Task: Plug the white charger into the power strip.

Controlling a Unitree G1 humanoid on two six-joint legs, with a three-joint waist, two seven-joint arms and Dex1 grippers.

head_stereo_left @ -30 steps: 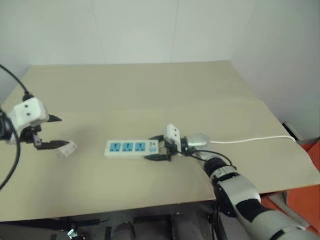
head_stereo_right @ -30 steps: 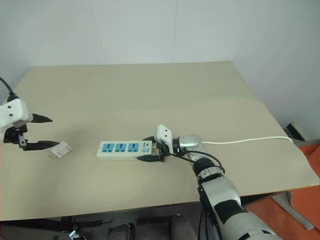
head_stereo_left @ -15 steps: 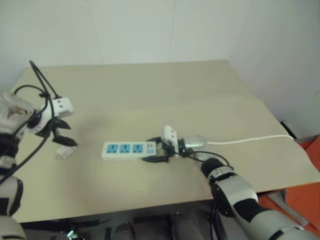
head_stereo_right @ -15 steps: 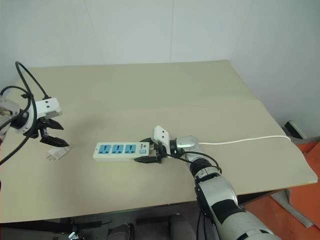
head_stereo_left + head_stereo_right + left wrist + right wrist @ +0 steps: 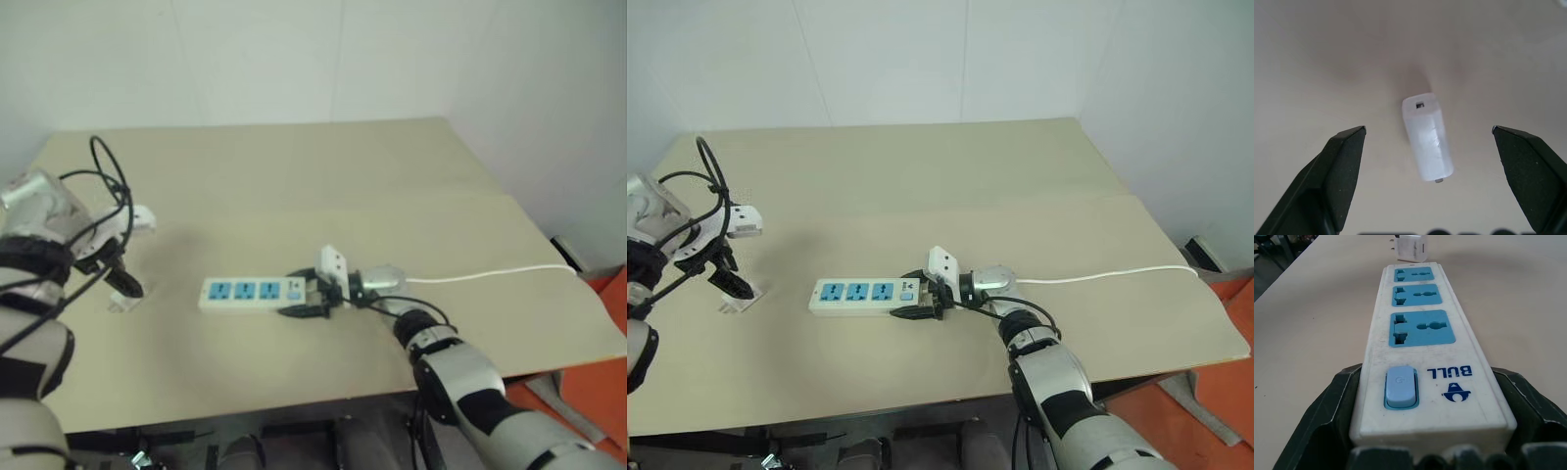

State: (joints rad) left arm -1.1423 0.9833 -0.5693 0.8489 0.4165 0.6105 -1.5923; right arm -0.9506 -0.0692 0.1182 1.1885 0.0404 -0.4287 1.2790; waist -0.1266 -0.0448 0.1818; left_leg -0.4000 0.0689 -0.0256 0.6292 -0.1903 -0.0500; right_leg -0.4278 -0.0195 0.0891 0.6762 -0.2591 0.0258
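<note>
A plain beige table [image 5: 921, 186] sits in the corner of a room with bare white walls [image 5: 882, 59], and there is an orange patch of floor [image 5: 1215, 392] off past the robot's right arm. No bins, no trays, just two things lying on the bare top. The power strip [image 5: 867, 295] lies flat near the middle, three blue socket faces up, its thin white cord [image 5: 1117, 275] trailing away toward the table's right edge. The right gripper [image 5: 921, 294] points in level at the strip's switch end, its black fingers [image 5: 1327, 421] spread to the width of the bar and pressed against both long sides, so it is clamped on the strip. Beyond the strip's far end, seen along those fingers, lies the white charger [image 5: 1411, 248]. Over there the left gripper [image 5: 1430, 147] points steeply down with the charger [image 5: 1427, 138] lying on its side on the table right between the fingertips, jaws flung wide, both black fingers [image 5: 1342, 171] well clear of it, touching nothing.
</note>
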